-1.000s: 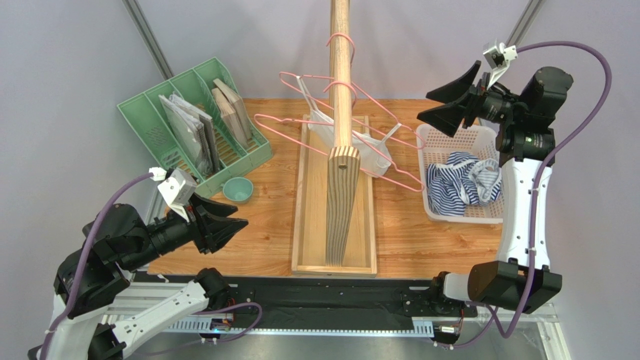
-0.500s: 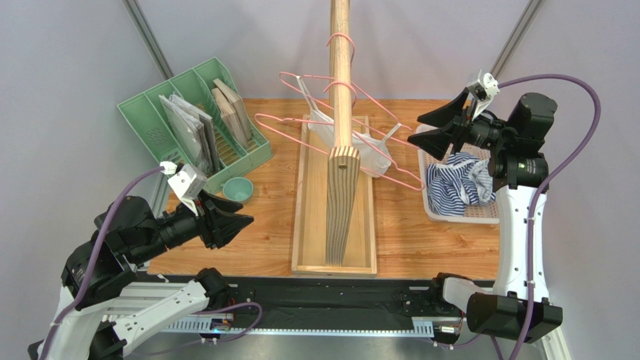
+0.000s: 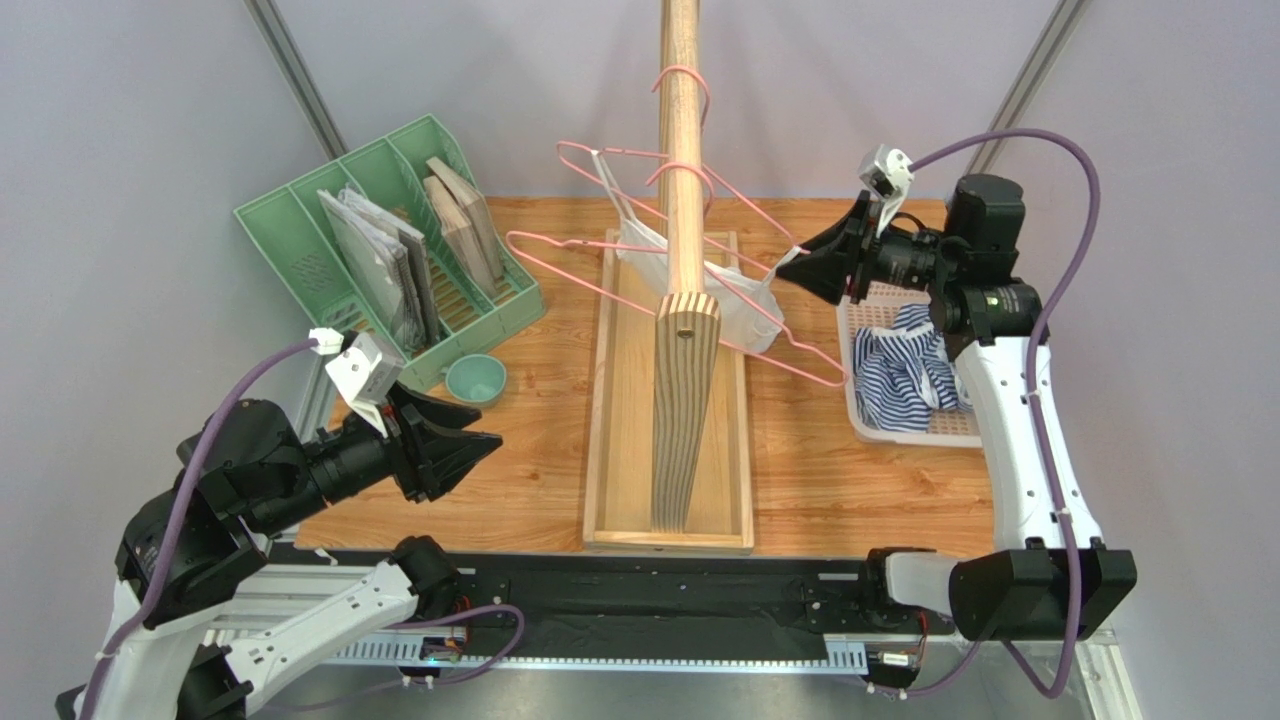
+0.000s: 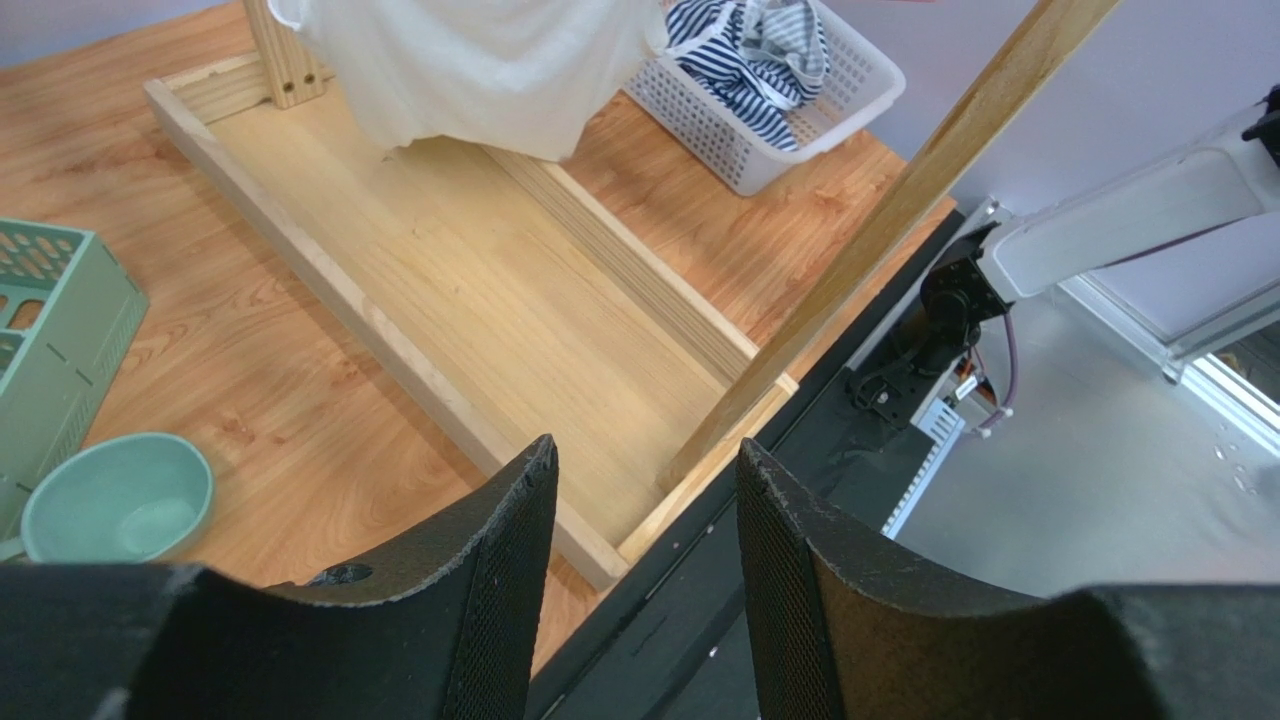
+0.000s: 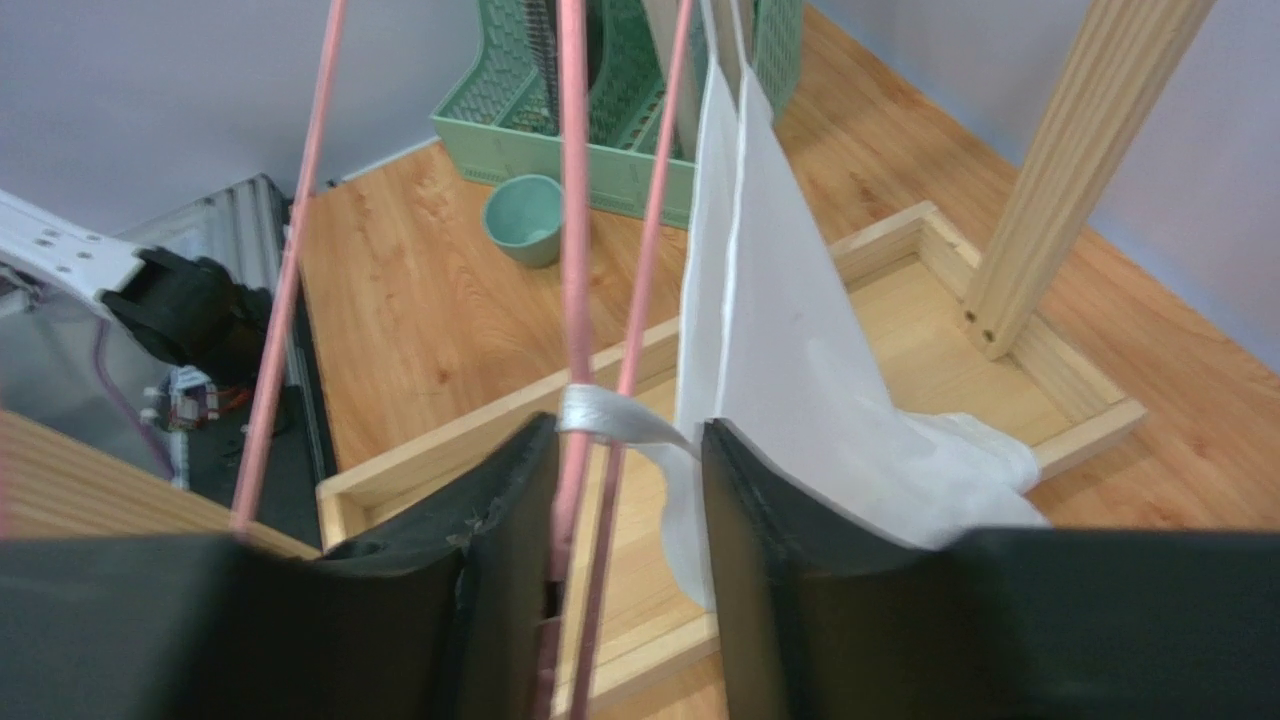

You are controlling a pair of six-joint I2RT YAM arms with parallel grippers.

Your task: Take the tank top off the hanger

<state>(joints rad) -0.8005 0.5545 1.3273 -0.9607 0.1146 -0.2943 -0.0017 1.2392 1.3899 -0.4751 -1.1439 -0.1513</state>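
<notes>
The right tool (image 5: 624, 450) has swung from the white plastic basket (image 3: 924, 440) to the pink wire hanger (image 5: 576, 225). Its jaws are narrowing around wire and strap but are not yet clamped. The white tank top (image 5: 781, 405) hangs on the hanger over mid-desk. The left tool (image 4: 643, 495) waits half-open and empty.

Top cam's high at the near edge, looking down on the whole table (image 3: 526, 458). Left wrist cam's high, aimed right across the tray (image 4: 451, 300) at the basket (image 4: 721, 143). Right wrist cam's jammed up against the hanger (image 5: 571, 225), facing left toward the bowl (image 5: 529, 218). All three catch the tray.
</notes>
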